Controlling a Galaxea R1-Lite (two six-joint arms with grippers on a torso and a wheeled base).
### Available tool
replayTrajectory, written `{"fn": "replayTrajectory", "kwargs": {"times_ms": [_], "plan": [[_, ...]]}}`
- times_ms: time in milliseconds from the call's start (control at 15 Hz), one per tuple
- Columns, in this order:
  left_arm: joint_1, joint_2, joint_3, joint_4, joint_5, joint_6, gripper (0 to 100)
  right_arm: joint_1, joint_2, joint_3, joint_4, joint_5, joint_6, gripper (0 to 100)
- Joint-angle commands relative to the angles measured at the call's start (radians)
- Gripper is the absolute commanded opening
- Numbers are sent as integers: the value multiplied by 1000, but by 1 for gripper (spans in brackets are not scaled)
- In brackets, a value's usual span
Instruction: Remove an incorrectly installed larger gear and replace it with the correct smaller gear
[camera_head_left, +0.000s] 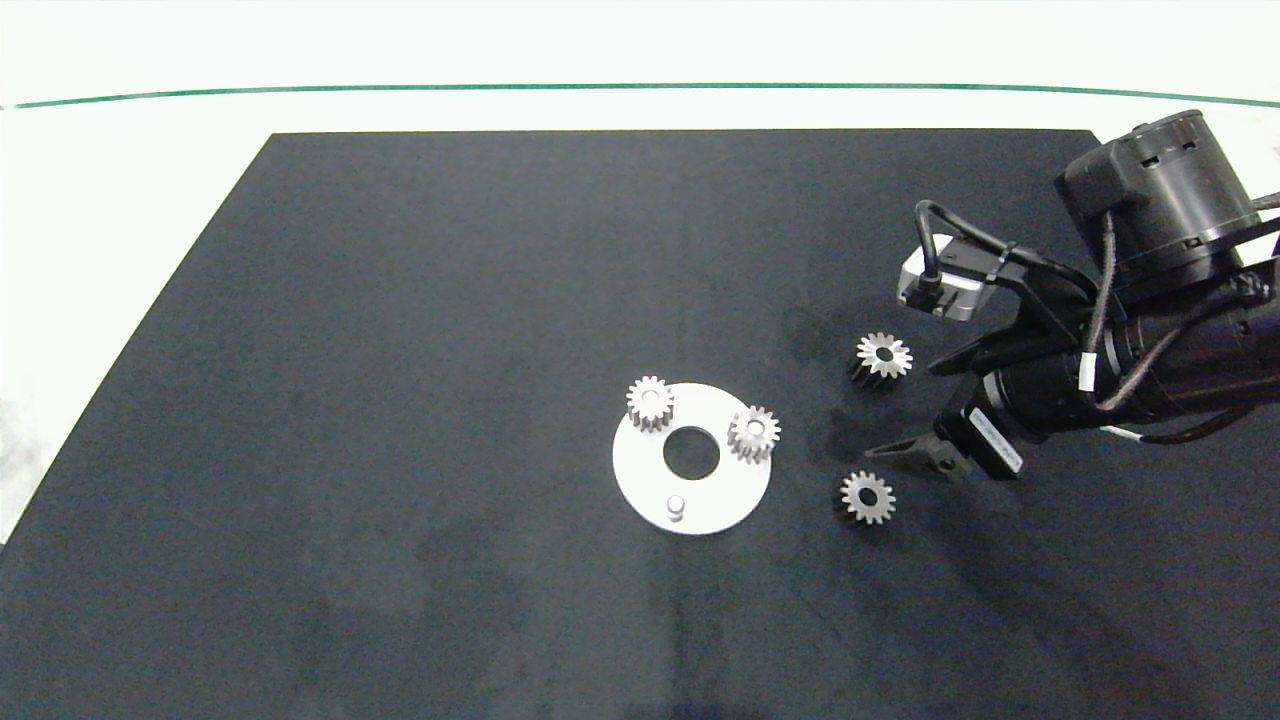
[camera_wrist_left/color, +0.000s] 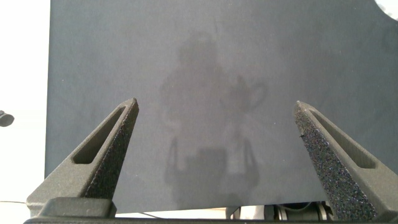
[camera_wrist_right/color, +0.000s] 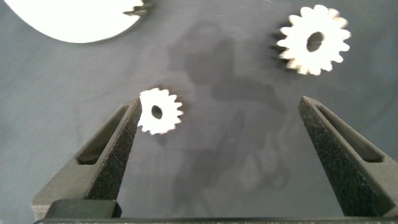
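Observation:
The larger gear (camera_head_left: 881, 358) (camera_wrist_right/color: 314, 40), sharp-toothed with a dark centre, lies on the black mat to the right of the white round plate (camera_head_left: 700, 505) (camera_wrist_right/color: 68, 25). The smaller gear (camera_head_left: 866, 497) (camera_wrist_right/color: 160, 112), blunt-toothed, lies on the mat nearer the front. My right gripper (camera_head_left: 903, 410) (camera_wrist_right/color: 219, 102) hangs open between the two loose gears, holding nothing; one fingertip is close beside the smaller gear. My left gripper (camera_wrist_left/color: 217, 109) is open over bare mat and does not show in the head view.
The plate carries two small gears (camera_head_left: 650, 402) (camera_head_left: 754, 432), a bare peg (camera_head_left: 676, 506) and a central hole. The black mat (camera_head_left: 400, 400) spreads wide to the left and front. White table surrounds it.

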Motion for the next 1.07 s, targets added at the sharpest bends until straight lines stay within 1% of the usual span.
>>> {"fn": "replayTrajectory", "kwargs": {"times_ms": [67,200,267,333,533,600,667,800,867,1067], "plan": [[1,-1,0,2,1,1,100,52,-21,22,3,-3,-9,100],[1,-3,-1,2,1,1,100,83,-18,62,2,-11,-17,100],[1,-3,-1,2,1,2,100,95,-18,82,0,-12,-32,100],[3,-3,-1,2,1,4,100,110,-16,108,-4,-15,-40,100],[3,-4,-1,2,1,7,100,130,-13,151,-9,-35,-41,100],[3,-7,-1,2,1,7,100,129,-11,157,-15,-37,-41,100],[3,-9,-1,2,1,7,100,129,-7,163,-38,-43,-41,100],[3,-10,-1,2,1,7,100,127,12,191,-95,-87,-41,100],[3,-12,-1,2,1,7,100,127,22,200,-119,-100,-40,100],[3,-15,0,4,1,7,100,129,45,203,-129,-92,-37,100]]}}
